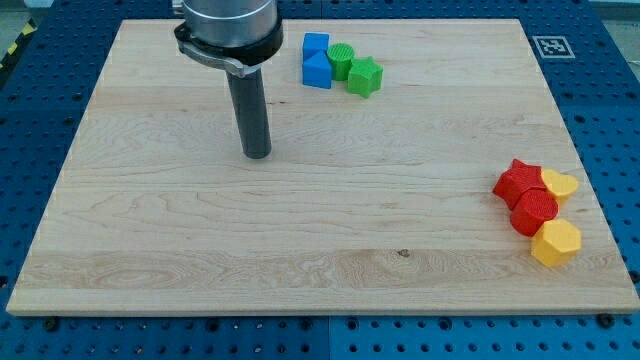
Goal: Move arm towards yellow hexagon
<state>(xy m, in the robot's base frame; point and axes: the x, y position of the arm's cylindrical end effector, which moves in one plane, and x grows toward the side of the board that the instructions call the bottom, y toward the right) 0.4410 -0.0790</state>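
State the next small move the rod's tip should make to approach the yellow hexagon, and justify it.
Probably slide my tip toward the view's lower right: the yellow hexagon lies far off there, below the red cylinder, with bare board between.

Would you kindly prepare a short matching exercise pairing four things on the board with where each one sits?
Things:
1. my tip
2. yellow hexagon
3. green star
4. red star

Places:
A. lowest block in the cluster at the view's right
B. right end of the cluster at the view's top
C. alone, left of centre, touching no block
D. upper left of the right cluster

Pairs: 1-C, 2-A, 3-B, 4-D
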